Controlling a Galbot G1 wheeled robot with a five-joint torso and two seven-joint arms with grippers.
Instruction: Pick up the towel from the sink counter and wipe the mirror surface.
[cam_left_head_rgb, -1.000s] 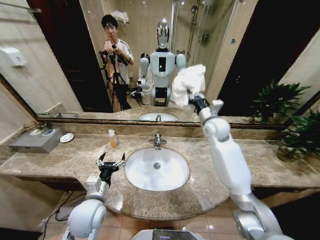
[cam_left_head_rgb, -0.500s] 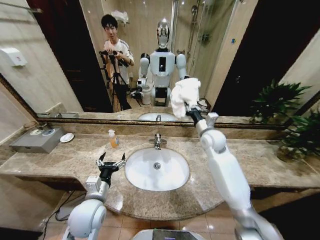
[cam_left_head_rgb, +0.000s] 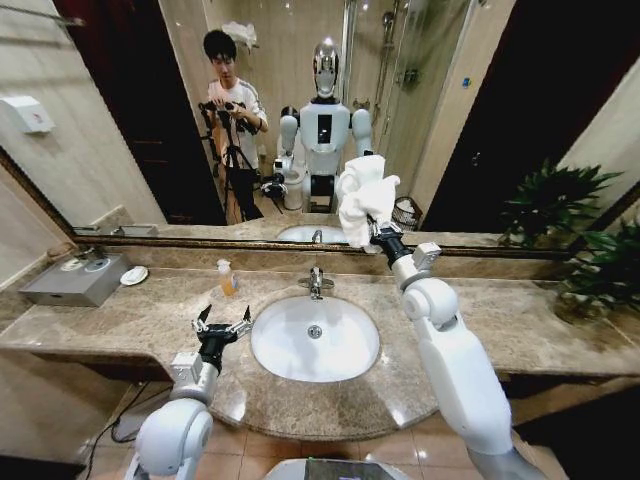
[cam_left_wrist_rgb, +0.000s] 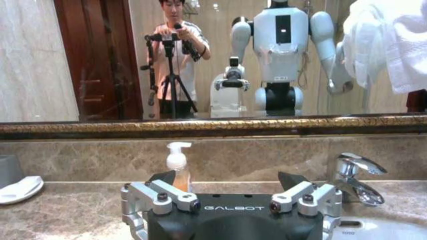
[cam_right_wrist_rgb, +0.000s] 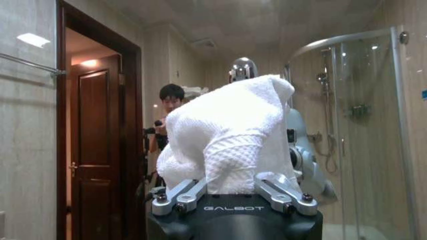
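- The left tool (cam_left_head_rgb: 222, 324) hovers low over the bench (cam_left_head_rgb: 130, 320), at about 9 o'clock from the basin (cam_left_head_rgb: 314, 339) and just beside its rim.
- Its two fingers stand wide apart with nothing between them; in the left wrist view the same tool (cam_left_wrist_rgb: 232, 186) points at the back wall, its dark tips spread well apart.
- The basin is a white oval sunk in the middle of the marble bench, with a drain at its centre.
- A chrome tap (cam_left_head_rgb: 316, 283) stands at 12 o'clock from the basin, right behind its rim.
- A soap bottle (cam_left_head_rgb: 227, 277) stands at about 10 o'clock from the basin, near the back of the bench; the left wrist view has it (cam_left_wrist_rgb: 177, 168) straight ahead of the left tool.
- A small white dish (cam_left_head_rgb: 133, 275) lies far off at 9 o'clock from the bottle, beside a grey tray (cam_left_head_rgb: 75, 280).
- A potted plant (cam_left_head_rgb: 598, 268) stands at the bench's far 3 o'clock end.
- The right arm reaches up and forward past the tap, and the right tool (cam_left_head_rgb: 377, 233) is raised at 1 o'clock from the tap, in front of the mirror's lower edge.
- Its fingers are closed on the towel (cam_left_head_rgb: 364, 200), which bunches up above it; the right wrist view shows the tool (cam_right_wrist_rgb: 233, 192) clamping the white cloth (cam_right_wrist_rgb: 223, 141) at its base.
- The towel is up against the mirror (cam_left_head_rgb: 450, 120), or very near it; I cannot tell whether they touch.
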